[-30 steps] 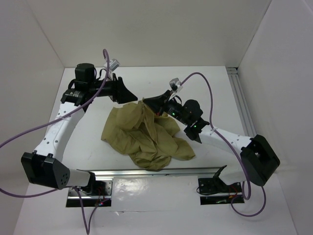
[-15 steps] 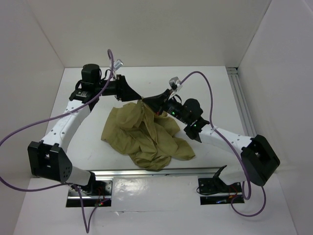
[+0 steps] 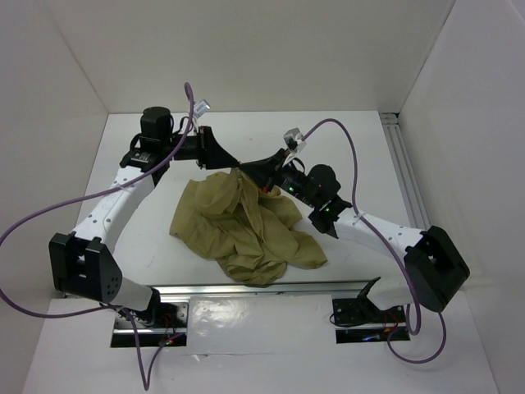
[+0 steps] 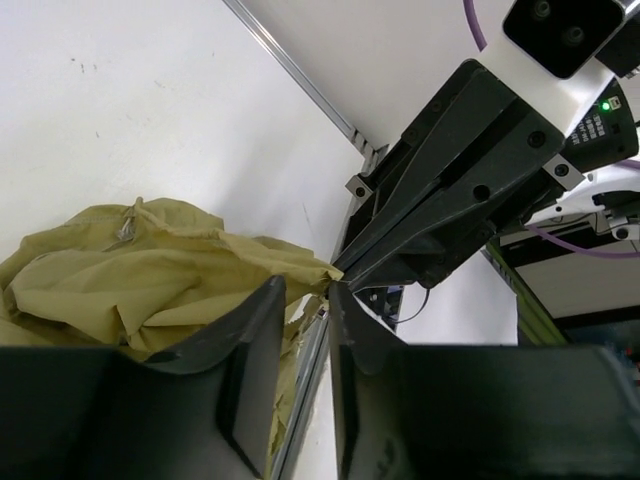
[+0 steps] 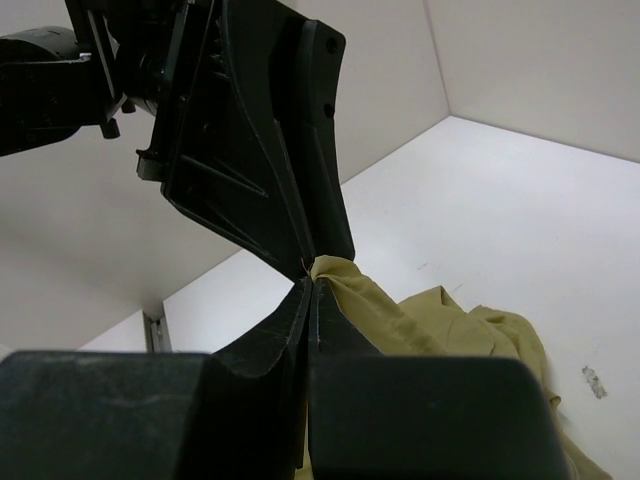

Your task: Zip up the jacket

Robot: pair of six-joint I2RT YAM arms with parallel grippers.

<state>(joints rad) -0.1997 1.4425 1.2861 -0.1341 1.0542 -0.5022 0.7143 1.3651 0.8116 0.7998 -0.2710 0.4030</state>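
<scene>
White walls box in the white table [image 3: 353, 156], where the jacket [image 3: 246, 230] lies heaped mid-table, one edge lifted. My right gripper [image 5: 311, 290] is clamped on that edge, and my left gripper [image 4: 306, 292] has its jaws slightly apart around it, tip to tip. If the left bites loose cloth, not zipper, I reckon the edge may slip.

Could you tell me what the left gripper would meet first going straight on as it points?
Most likely the edge of the jacket, pinched by the right gripper just ahead of the left gripper, whose jaws stand apart; depth is unclear.
</scene>
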